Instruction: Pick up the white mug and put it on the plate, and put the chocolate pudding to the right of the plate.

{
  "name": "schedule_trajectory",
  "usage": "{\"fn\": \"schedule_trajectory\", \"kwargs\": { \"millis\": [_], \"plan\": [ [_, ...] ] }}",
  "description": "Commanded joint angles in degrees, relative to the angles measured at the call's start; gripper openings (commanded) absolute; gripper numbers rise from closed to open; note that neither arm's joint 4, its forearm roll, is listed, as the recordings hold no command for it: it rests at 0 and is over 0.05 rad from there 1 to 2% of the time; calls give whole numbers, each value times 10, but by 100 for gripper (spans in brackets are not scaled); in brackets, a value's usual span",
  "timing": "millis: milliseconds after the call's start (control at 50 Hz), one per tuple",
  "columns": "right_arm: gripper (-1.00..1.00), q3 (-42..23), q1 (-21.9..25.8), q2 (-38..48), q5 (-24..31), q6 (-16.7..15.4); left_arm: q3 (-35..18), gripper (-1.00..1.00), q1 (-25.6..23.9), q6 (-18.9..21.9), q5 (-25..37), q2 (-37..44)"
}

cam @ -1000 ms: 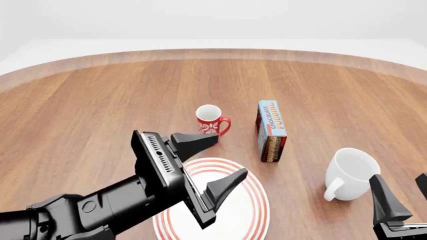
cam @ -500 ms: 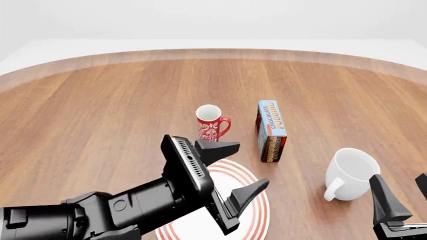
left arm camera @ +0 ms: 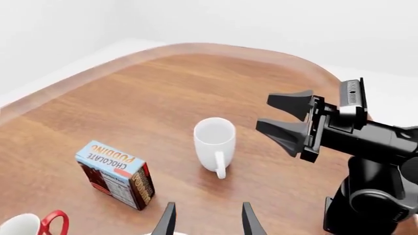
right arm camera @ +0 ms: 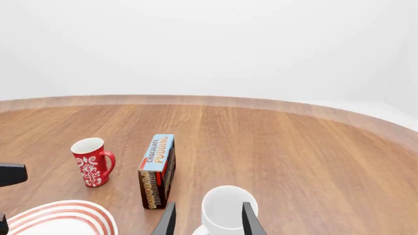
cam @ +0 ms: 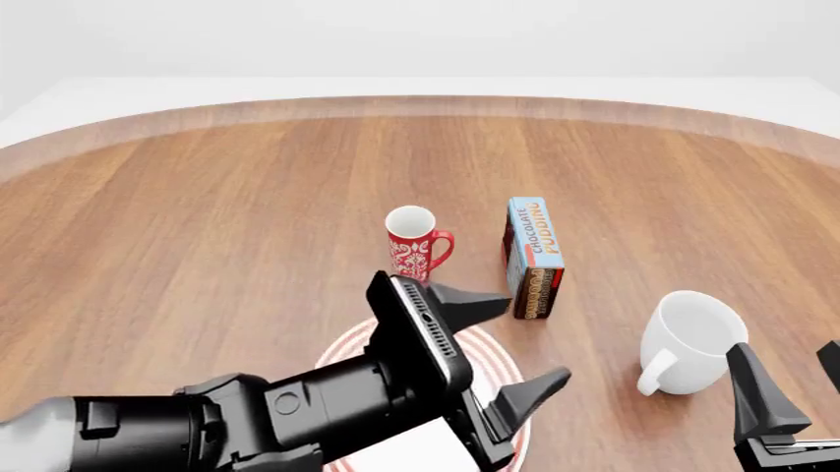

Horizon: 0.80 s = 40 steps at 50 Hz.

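The white mug (cam: 691, 340) stands upright on the wooden worktop (cam: 197, 216) at the lower right of the front view, its mouth open upward and its loop handle turned toward the lower left. It is empty, and nothing touches it. Just below and to its right, at the frame's bottom right corner, the right tool (cam: 798, 393) sits with its two dark fingers spread apart and nothing between them; in the right wrist view the mug (right arm camera: 226, 210) lies at the bottom centre, right ahead of those fingertips.

The chocolate pudding (cam: 534, 258) stands on one long edge a little left of and above the mug, in the middle of the front view, its light-blue lettered face turned upward and its dark brown side facing the camera. It is apart from the mug and apart from the red mug (cam: 415, 242), which stands upright just to its left with its handle pointing right toward the carton.

The plate (cam: 349, 346) lies flat at the lower centre, below the red mug and left of the white mug. Most of it is hidden behind the left tool (cam: 514, 348), which hovers over it with fingers wide apart, gripping nothing; only a part of the red-ringed rim shows. In the left wrist view the white mug (left arm camera: 215, 142) sits centre frame, the carton (left arm camera: 116, 173) at lower left.
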Motion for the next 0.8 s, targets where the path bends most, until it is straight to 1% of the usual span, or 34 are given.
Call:
{"fn": "schedule_trajectory", "kwargs": {
  "millis": [20, 440, 800],
  "plan": [
    [100, 0, 0, 0, 0, 0, -21, 100, -14, -5, 6, 30],
    [100, 0, 0, 0, 0, 0, -40, 100, -16, -13, 2, 62],
    [100, 0, 0, 0, 0, 0, -81, 100, -10, -10, 20, 100]
  ]
}}
